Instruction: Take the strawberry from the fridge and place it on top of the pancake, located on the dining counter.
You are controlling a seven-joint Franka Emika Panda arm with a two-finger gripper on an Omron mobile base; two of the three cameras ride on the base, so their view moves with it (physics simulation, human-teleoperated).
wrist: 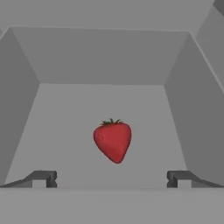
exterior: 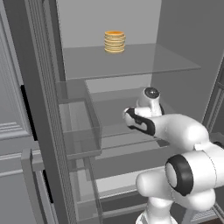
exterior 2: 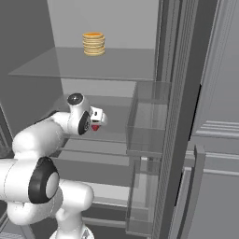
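Reaching into the fridge [exterior: 183, 52], the gripper [wrist: 112, 179] stands with its jaws wide apart and nothing between them; the strawberry [wrist: 113, 141] lies ahead of the fingertips [wrist: 43, 178], centred in the gap but, by my reading, not yet between the pads.

What could go wrong from here: the berry is small and rounded (and tapers to a point), so if the jaws close before they straddle it, they would likely meet on air or pinch only its near edge and flick it along the shelf. Pushing in too low could also scrape the tips on the glass shelf [exterior: 109, 131] the strawberry rests on.

The hand view alone shows the whole berry, its green cap, and how it sits against the open fingers. The right base view gives only a red sliver of the strawberry beneath the hand, yet it places it in the fridge: on the shelf below the one carrying a plateless pancake stack [exterior 2: 93, 44], with the door bins [exterior 2: 149, 121] to the berry's right. The left base view shows that stack and the arm's wrist, whose bulk covers the strawberry's spot.
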